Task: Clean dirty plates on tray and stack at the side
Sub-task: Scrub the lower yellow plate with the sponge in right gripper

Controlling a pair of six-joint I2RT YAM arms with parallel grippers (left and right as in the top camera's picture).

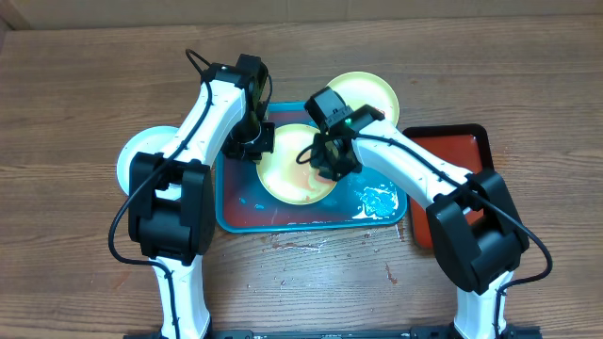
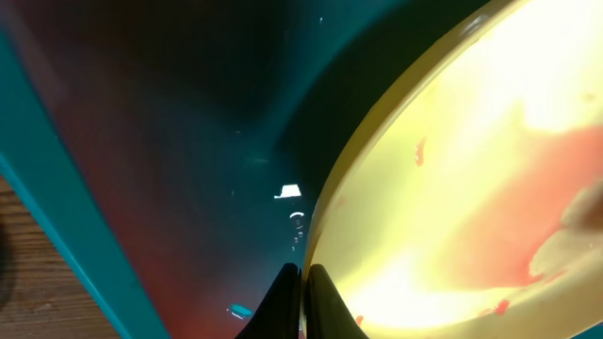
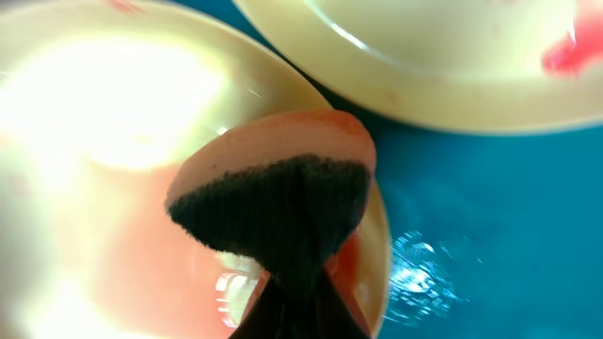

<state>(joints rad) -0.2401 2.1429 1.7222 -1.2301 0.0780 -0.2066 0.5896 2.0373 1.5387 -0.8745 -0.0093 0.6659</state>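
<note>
Left gripper (image 1: 252, 146) pinches the rim of the yellow-green plate (image 1: 287, 184), evidently steadying it in the tray (image 1: 247, 215), while right gripper (image 1: 327, 160), clamped on a sponge (image 3: 273, 174), is at the plate's right edge.

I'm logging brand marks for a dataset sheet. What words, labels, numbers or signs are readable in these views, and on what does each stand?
None: no text can be read in any view. The teal tray, the yellow-green plate on it, the second plate, the light-blue plate, the sponge and the dark red tray show no lettering, label or number.
</note>
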